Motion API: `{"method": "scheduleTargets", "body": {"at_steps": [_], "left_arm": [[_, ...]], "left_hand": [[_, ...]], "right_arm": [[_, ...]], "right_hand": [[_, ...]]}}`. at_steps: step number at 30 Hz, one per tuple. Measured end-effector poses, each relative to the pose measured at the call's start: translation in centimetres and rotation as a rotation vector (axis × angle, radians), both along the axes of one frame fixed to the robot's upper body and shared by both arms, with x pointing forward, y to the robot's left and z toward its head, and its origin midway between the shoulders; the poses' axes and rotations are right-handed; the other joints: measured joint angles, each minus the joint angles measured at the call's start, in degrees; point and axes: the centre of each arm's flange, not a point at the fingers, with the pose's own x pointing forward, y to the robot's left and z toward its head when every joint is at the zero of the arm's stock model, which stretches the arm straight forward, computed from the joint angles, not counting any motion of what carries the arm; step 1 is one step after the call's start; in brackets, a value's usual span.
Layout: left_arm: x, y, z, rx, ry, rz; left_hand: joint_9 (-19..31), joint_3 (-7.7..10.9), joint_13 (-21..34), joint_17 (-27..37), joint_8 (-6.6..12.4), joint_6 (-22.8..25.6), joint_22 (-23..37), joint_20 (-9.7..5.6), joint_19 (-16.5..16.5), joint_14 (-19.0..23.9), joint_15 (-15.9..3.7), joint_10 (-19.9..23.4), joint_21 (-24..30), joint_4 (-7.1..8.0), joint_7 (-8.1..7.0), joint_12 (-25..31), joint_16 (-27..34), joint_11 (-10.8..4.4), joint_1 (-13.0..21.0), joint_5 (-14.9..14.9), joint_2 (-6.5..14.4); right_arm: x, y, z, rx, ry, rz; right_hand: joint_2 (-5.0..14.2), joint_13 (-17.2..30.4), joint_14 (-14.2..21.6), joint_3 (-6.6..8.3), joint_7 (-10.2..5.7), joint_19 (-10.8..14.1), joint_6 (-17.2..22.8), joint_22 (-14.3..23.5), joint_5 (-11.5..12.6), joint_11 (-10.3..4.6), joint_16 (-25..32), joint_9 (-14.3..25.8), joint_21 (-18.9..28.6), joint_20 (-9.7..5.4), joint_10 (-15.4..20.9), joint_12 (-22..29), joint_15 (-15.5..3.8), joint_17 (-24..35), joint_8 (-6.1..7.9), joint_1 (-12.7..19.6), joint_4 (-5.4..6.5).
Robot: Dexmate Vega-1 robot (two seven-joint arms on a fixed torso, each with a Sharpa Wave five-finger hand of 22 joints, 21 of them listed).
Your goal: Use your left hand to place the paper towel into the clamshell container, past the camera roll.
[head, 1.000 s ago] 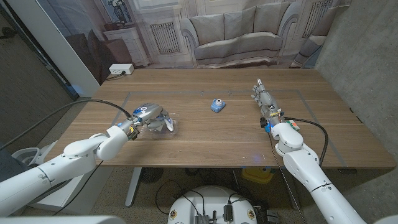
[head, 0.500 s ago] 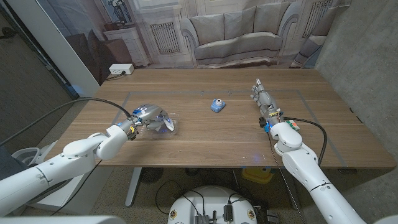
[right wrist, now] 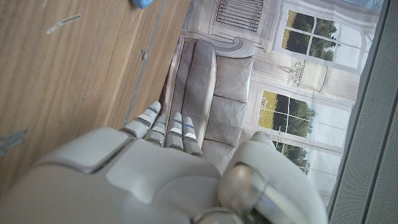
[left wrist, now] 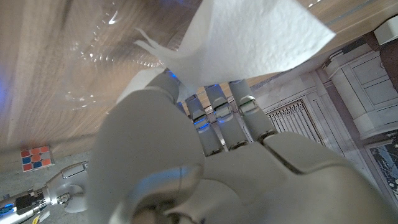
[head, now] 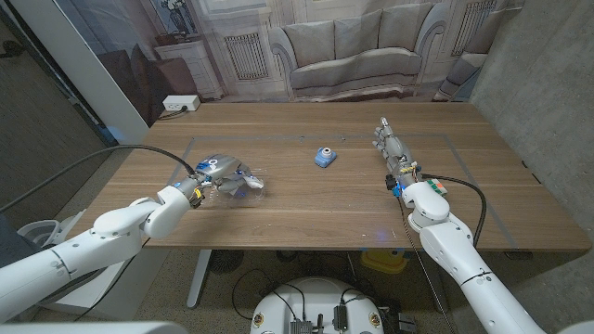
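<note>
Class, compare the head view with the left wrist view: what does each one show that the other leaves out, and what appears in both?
Head view alone: the small blue camera roll at mid-table, and the right hand, fingers extended, holding nothing.

Left wrist view alone: a close look at the white textured paper towel held at the left hand's fingers, with a red, white and blue tile at the frame edge.

Both: the left hand, the clear plastic clamshell container and the wooden table. The towel looks raised above the container, not yet released.
</note>
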Motion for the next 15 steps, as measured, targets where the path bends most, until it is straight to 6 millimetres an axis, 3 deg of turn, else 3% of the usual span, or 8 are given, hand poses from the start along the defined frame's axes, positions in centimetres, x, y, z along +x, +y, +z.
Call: {"method": "scheduleTargets", "body": {"at_steps": [15], "left_arm": [[-0.98,0.13,0.88,-0.006,-0.036,0.013]], "left_hand": [[-0.01,-0.48,-0.99,-1.32,0.01,-1.14,0.00,1.44,-3.31,-2.83,0.78,-1.67,-1.23,0.48,-0.29,0.00,-0.27,0.20,-1.82,0.00,-0.15]], "right_arm": [[-0.09,0.18,0.14,0.002,-0.010,-0.001]], "right_hand": [[0.00,0.00,0.31,0.00,0.00,0.00,0.00,0.00,0.00,0.00,0.00,0.00,0.00,0.00,0.00,0.00,-0.31,0.00,0.00,0.00,0.00]]}}
